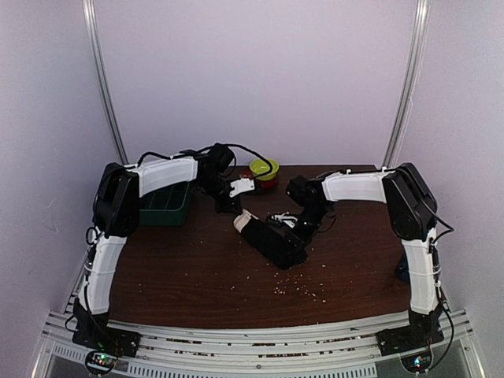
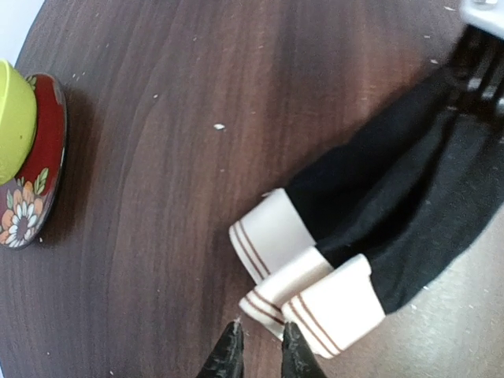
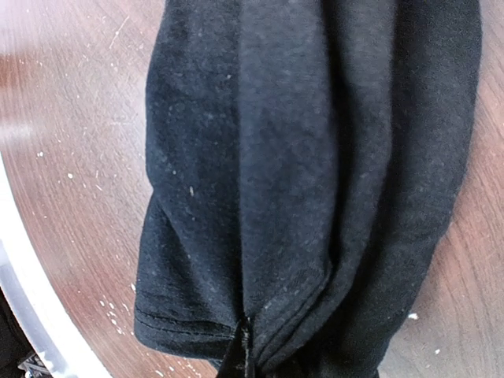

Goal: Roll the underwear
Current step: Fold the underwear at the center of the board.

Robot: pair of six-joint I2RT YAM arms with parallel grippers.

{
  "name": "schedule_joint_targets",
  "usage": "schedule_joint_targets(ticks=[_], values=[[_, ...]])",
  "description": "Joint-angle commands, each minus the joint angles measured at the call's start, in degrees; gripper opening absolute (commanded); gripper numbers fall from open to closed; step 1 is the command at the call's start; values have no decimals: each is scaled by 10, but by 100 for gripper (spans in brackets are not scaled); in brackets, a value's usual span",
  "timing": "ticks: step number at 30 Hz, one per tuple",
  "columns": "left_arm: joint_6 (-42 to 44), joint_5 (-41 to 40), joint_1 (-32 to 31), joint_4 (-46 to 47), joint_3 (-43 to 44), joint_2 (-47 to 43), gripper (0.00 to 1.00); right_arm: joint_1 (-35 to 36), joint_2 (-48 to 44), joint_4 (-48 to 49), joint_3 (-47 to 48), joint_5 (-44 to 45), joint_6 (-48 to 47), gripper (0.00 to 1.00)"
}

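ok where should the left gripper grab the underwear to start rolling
Likely the underwear at its stacked white waistband end, from above on the left gripper's side: it is the free end, lying flat and layered, while the right gripper pinches the opposite black hem.

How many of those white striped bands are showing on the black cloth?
3. At the end of the underwear by the left fingers: upper-left band, middle band, lower-right band. They may be folds of one waistband; more could be hidden beneath.
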Motion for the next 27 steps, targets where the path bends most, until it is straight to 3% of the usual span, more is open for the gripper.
schedule_joint_targets(ticks=[1,11,19,24,27], values=[[-28,-29,5,17,36,30,20,-7,6,5,-33,45,7,0],[-70,-51,-4,41,48,63,28,-7,-39,25,-50,45,30,2],[-145,-161,0,141,-12,14,34,-7,-61,30,-46,57,58,6],[-146,-171,3,189,-57,-45,59,-7,-96,41,-51,96,77,14],[-132,-155,6,192,-63,-72,78,-7,-108,46,-50,106,84,11]])
